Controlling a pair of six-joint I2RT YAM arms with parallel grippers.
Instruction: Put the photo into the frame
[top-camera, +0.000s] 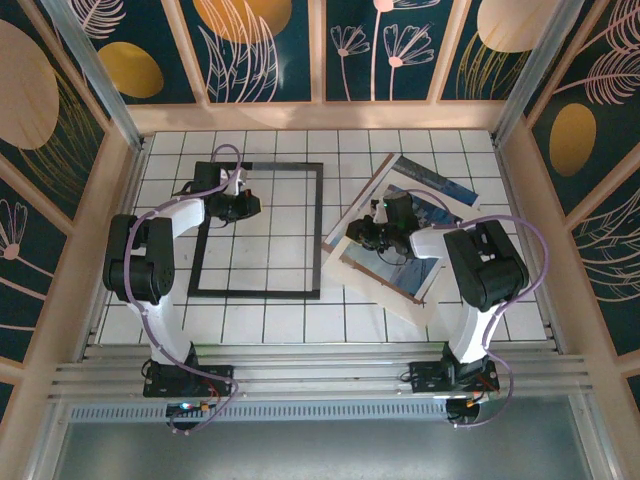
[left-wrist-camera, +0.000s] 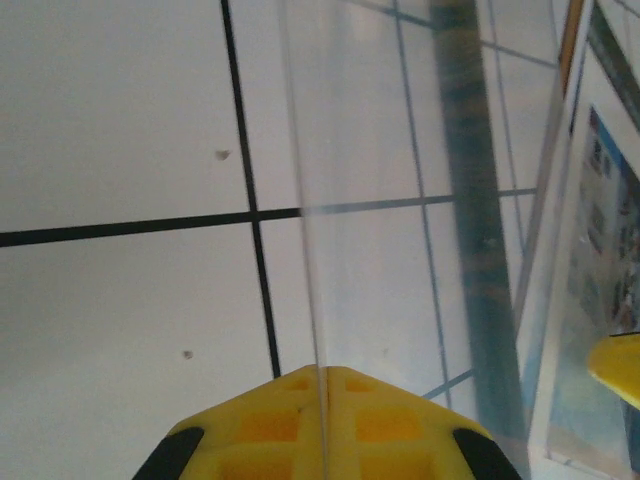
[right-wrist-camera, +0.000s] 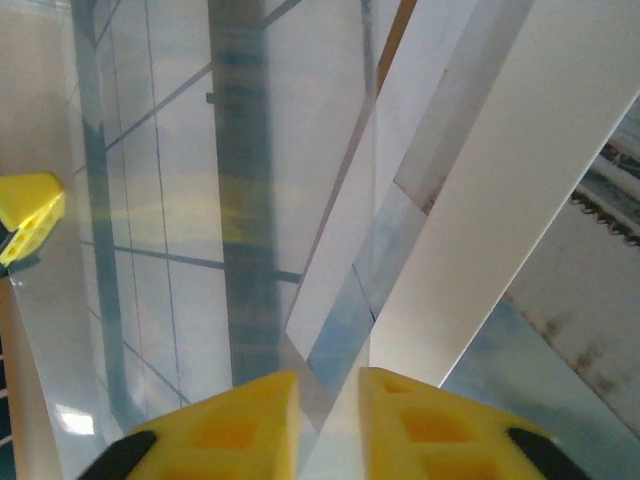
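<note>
Clear pane (left-wrist-camera: 380, 250) being pinched at its edge by left gripper (top-camera: 238, 207), fingers (left-wrist-camera: 270, 425) being pressed together on it. This is judged as lifting the pane clear of frame (top-camera: 255, 293), which is lying left of centre on tabletop (top-camera: 300, 325). Right gripper (right-wrist-camera: 328, 415) being held slightly spread, opposite pane edge sitting in gap, no firm pinch being shown. Photo (top-camera: 432, 190) lying askew near tabletop's right edge, partly under mat (right-wrist-camera: 500, 200), apart from frame. Opening judged as being cleared so photo can go in.

white tiled table (top-camera: 350, 320), teal floral walls (top-camera: 265, 60)
</note>
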